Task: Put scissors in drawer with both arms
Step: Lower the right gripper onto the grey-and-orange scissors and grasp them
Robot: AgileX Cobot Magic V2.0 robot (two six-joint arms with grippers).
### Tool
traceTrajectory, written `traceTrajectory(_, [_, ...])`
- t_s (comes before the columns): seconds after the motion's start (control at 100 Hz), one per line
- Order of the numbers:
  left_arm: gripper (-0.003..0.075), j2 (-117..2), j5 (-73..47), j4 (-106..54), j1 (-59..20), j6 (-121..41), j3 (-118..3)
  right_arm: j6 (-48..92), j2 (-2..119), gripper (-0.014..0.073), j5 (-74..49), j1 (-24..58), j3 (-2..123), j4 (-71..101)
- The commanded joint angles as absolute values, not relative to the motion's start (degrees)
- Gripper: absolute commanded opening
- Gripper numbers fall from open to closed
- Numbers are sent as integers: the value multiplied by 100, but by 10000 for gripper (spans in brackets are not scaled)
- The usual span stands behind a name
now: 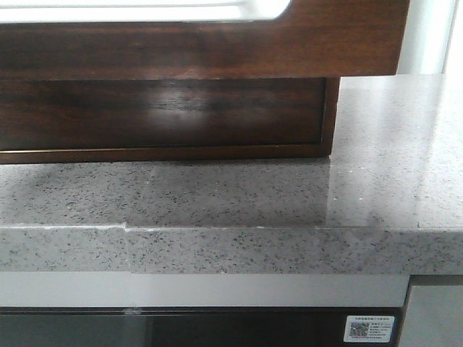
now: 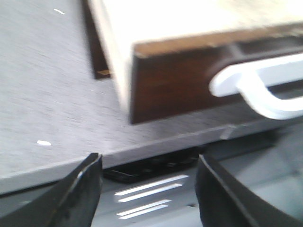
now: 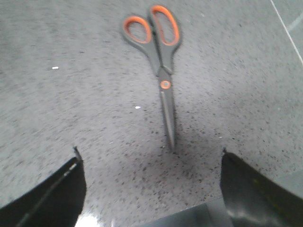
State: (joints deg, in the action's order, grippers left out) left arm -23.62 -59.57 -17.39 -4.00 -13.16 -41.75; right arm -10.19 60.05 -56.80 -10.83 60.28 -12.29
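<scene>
Grey speckled counter (image 1: 217, 195) carries the dark wooden drawer (image 1: 217, 50) at the back, its white cutout along the top edge. Closed scissors (image 3: 161, 66) lie flat on the stone, well apart from the right gripper (image 3: 151, 189), whose jaws gape empty. Near the drawer's white handle (image 2: 255, 90), the left gripper (image 2: 149, 189) hangs spread too, holding nothing. Thin blades flat on hard stone may slide from a shallow pinch; a blurred left view suggests motion, risking a missed handle.
</scene>
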Motion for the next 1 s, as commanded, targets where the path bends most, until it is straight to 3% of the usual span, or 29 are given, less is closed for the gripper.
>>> traceTrajectory(0.0, [407, -2415, -5643, -1498, -432, -1231, -4397, -596, 6390, 435, -5518, -1605, 6466, -851])
traceTrajectory(0.09, [407, -2415, -5587, -1497, -432, -1257, -4397, 44, 6930, 388, -5707, -2147, 6760, -134])
traceTrajectory(0.25, [407, -2415, -5334, -1497, -432, -1374, -4397, 694, 7866, 387, -6052, -2673, 7195, 400])
traceTrajectory(0.99, [407, -2415, -4831, -1497, -432, -1404, -4397, 1822, 9927, 386, -6207, -2409, 8424, 390])
